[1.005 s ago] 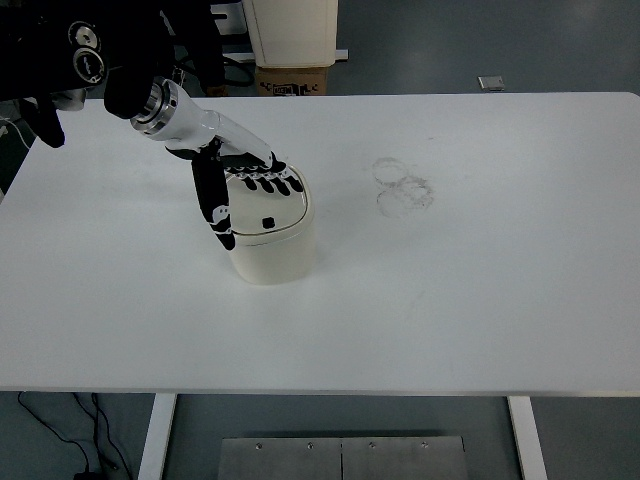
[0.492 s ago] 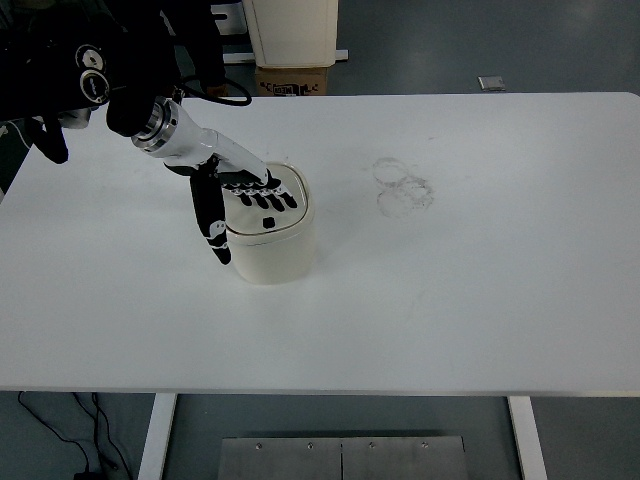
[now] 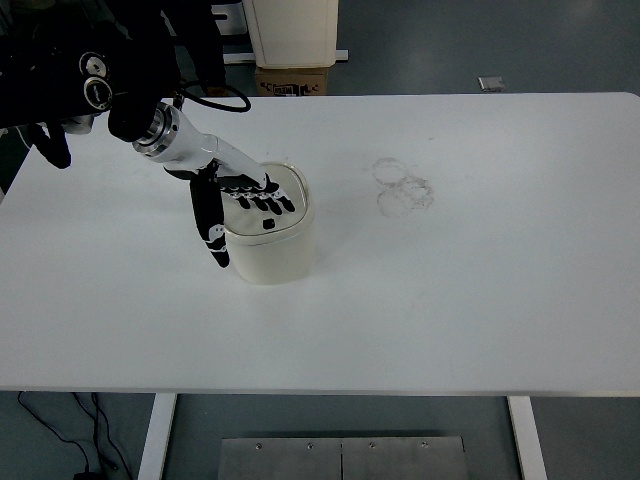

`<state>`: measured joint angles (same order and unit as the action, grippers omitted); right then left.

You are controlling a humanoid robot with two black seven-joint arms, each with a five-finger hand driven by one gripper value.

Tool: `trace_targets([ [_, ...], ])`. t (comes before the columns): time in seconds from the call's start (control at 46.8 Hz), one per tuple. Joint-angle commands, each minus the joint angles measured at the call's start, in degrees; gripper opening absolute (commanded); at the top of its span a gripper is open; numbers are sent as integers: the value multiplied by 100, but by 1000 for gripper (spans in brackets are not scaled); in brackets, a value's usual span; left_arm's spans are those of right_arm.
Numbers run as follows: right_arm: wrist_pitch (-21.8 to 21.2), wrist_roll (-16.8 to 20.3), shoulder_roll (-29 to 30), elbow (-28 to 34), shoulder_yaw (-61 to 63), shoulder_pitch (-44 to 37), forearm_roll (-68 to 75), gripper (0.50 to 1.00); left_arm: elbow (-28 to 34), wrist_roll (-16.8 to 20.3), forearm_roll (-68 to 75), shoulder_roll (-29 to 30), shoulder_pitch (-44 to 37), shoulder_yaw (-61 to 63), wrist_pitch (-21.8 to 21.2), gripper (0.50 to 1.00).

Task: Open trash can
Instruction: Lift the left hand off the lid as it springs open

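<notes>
My left hand [image 3: 236,200] rests flat on the lid of a cream trash can [image 3: 270,240], fingers [image 3: 270,203] extended across the top and thumb hanging down its left side, gripping nothing. The can stands upright on the white table [image 3: 480,290], left of centre, lid down

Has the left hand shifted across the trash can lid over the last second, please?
No. The left hand has barely shifted across the lid, its fingertips still over the right part of the trash can.
</notes>
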<state>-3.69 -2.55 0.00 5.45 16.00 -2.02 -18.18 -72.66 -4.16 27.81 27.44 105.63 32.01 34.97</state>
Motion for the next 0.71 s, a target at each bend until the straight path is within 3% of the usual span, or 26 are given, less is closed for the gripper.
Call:
trace_targets([
  [0.0, 0, 0, 0, 0, 0, 0, -2, 991, -3, -14, 6, 7, -7, 7, 3, 1000],
  [0.299, 0, 0, 0, 0, 0, 0, -2, 991, 120, -14, -29, 121, 133, -46, 3, 1000],
  [0.684, 0, 0, 0, 0, 9, 0, -2, 991, 963, 29, -732, 517, 37, -327, 3, 1000],
])
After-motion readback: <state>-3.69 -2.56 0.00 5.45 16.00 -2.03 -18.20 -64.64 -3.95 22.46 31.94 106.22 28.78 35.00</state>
